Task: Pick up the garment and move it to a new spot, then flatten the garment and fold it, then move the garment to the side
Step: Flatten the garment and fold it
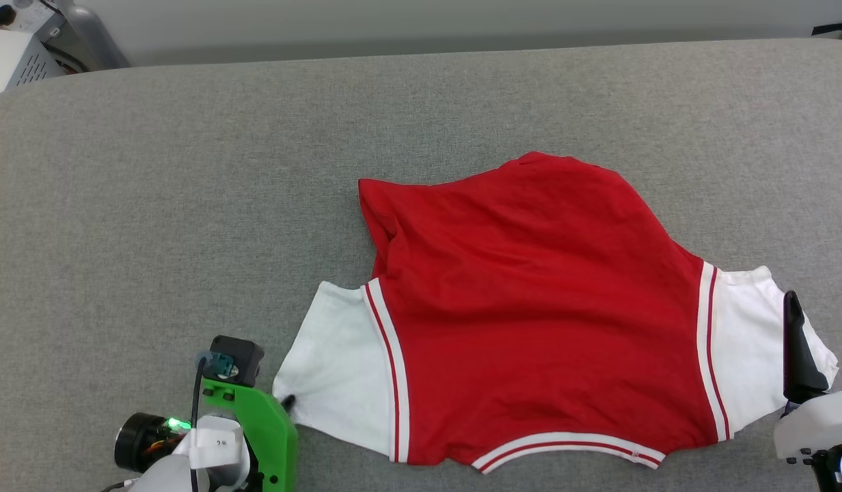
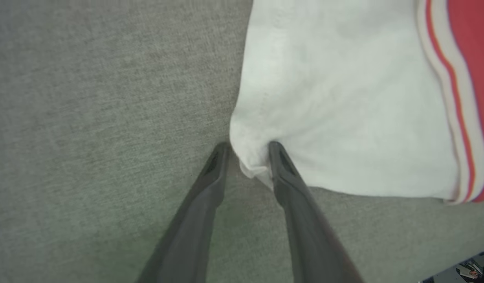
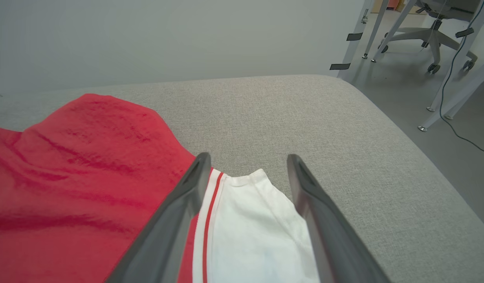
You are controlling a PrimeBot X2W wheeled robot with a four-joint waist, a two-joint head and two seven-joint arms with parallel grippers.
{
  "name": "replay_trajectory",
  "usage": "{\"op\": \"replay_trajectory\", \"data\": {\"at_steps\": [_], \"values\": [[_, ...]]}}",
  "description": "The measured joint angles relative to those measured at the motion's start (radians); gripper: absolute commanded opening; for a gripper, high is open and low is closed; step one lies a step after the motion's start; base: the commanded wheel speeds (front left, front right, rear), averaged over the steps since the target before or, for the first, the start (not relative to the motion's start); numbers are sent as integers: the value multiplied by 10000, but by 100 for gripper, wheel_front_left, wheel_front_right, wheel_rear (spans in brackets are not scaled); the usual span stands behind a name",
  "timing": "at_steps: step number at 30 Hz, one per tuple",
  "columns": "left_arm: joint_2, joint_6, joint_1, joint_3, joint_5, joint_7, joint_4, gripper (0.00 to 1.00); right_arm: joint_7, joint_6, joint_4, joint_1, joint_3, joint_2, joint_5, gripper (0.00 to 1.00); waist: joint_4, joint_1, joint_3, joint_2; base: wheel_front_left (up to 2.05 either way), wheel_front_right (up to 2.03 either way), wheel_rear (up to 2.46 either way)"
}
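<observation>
**Left claw at a sleeve corner, right claw spread wide**

Left gripper [image 2: 246,147]: half-closed about the corner of one white sleeve [image 2: 324,98], both fingertips touching bunched cloth (firm pinch or not, cannot tell).

Right gripper [image 3: 248,159]: jaws wide apart, holding nothing. The other white sleeve [image 3: 250,224] lies between and beneath its fingers.

The garment [image 1: 530,307] lies spread on the grey padded surface [image 1: 188,205], between the two claws.
</observation>
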Motion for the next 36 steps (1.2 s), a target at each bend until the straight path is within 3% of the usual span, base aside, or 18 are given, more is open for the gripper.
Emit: {"op": "replay_trajectory", "data": {"at_steps": [7, 13, 21, 27, 32, 36], "values": [[-328, 105, 106, 418, -345, -834, 8, 0, 487, 0, 88, 36, 63, -75, -29, 100, 199, 0, -418, 0, 0, 0, 0], [186, 307, 293, 1246, -619, -1258, -1037, 0, 1607, 0, 161, 483, 351, -405, 82, 100, 464, 0, -883, 0, 0, 0, 0], [932, 704, 1289, 1758, -1064, -746, -2949, 0, 3904, 0, 140, 1117, -40, -474, 138, 100, 854, 0, -1144, 0, 0, 0, 0], [1166, 878, 1733, 1684, -1267, -165, -3925, 0, 5825, 0, 322, 1110, -483, -537, 115, 100, 1045, 0, -1044, -1, 0, 0, 0], [1225, 913, 1754, 1530, -1310, 109, -4347, 0, 6855, 0, 679, 756, -637, -794, 52, 100, 1151, 0, -841, 0, 0, 0, 0], [1262, 926, 1741, 1519, -1308, 198, -4556, 0, 7081, 0, 1089, 342, -662, -997, 25, 100, 1224, 0, -632, 0, 0, 0, 0]]}}
